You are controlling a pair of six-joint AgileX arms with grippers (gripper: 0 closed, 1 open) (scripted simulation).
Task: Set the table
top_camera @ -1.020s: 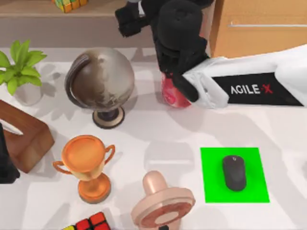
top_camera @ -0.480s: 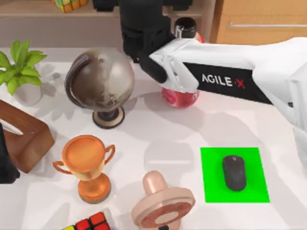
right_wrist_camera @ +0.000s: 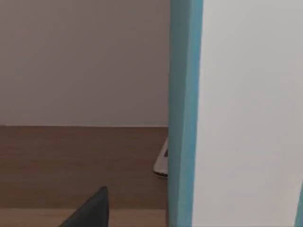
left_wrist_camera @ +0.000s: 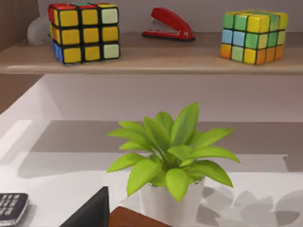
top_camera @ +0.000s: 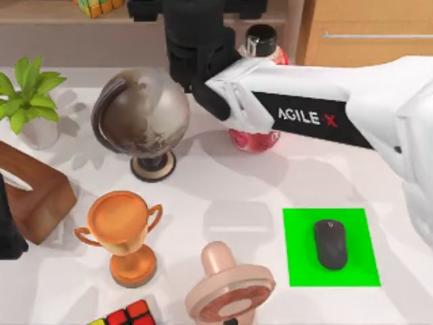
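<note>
- Surface (top_camera: 223, 189), the wide white desktop, is the biggest thing you've got, and it's crowded mostly on the left, so setting it probably means shuffling things around.
- Right arm (top_camera: 318, 118) reaches in from the right side, over the red bottle (top_camera: 260, 47), towards the back shelf (top_camera: 40, 10). Its gripper sits somewhere under the dark wrist block (top_camera: 196, 40), and you can't tell whether its fingers are clenched or released.
- Left arm (top_camera: 8, 233) is just a dark bit parked at the left edge; can't tell its fingers' state either.
- Globe (top_camera: 142, 115) stands just beside the wrist block, so watch your clearance.
- Green mat (top_camera: 298, 264) front right carries the black mouse (top_camera: 330, 244), looks like its marked spot.
- Trophy (top_camera: 125, 230) and potted plant (top_camera: 27, 95) stand on the left.
</note>
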